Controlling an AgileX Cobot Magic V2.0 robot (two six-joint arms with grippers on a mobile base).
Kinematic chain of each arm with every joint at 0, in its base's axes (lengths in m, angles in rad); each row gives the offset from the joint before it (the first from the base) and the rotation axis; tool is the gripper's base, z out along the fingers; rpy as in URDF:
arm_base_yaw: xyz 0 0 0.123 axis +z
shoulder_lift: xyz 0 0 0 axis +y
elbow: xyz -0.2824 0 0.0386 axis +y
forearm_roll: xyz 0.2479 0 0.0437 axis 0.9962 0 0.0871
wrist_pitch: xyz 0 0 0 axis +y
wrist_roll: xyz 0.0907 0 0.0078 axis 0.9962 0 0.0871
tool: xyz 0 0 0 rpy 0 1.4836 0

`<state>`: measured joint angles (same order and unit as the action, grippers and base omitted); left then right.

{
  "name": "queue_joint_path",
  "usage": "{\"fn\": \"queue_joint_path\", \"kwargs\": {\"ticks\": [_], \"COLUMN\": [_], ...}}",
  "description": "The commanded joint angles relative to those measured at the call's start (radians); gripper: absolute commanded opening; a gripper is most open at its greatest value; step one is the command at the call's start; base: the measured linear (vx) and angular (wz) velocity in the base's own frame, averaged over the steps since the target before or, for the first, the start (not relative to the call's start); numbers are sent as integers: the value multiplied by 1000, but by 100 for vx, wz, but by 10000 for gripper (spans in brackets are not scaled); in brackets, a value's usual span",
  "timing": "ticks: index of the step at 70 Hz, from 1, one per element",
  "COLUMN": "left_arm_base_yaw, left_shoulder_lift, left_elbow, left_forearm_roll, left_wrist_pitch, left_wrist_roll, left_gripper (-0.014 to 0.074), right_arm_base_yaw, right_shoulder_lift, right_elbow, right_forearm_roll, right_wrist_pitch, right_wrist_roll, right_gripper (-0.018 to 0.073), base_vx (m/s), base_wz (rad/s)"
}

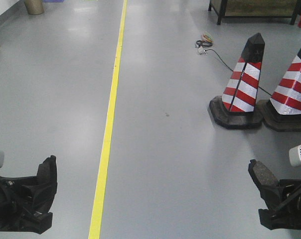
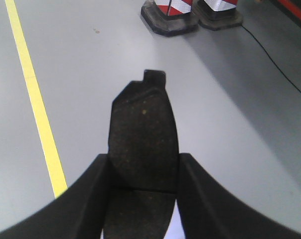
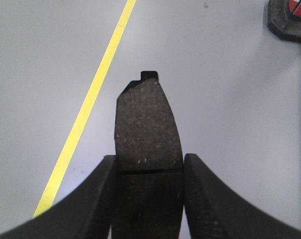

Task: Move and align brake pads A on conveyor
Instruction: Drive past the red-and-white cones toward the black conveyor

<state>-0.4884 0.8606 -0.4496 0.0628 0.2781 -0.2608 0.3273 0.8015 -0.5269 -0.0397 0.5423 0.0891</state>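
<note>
My left gripper (image 2: 143,194) is clamped on a brake pad (image 2: 143,124), one jaw pressed against each long edge. The pad is dark, speckled and slightly curved, with a groove across it level with my jaws and a small square tab at its far end. It hangs over the grey floor (image 2: 230,114). A yellow line (image 2: 36,99) runs along the floor to the left. At the top edge stand the black bases of two cones (image 2: 190,15), with a thin black cable (image 2: 275,64) trailing past them on the right.
</note>
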Motion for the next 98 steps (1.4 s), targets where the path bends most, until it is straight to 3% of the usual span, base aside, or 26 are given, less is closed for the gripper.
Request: {"fn": "queue_joint_path", "kwargs": {"ticks": [1,98], "left_arm_base_yaw": [-4,-4], "left_shoulder_lift": [-9,-9], "left_elbow": [-29,-29], "left_forearm_roll": [-1,-1], "left_wrist_pitch": [-89,-88], "left_wrist_roll": [-4,-4], "left_gripper": [101,101], "right_arm_base_yaw": [-2,-2], "right_shoulder_lift": [-7,-7], "right_elbow": [-31,-31], "right_forearm_roll": [-5,-5], "right_wrist_pitch": [-73,-73], "right_wrist_roll": [-8,-8], "right_gripper": [38,38], "base_vx": [54,49], "base_wz": [1,-5]}}
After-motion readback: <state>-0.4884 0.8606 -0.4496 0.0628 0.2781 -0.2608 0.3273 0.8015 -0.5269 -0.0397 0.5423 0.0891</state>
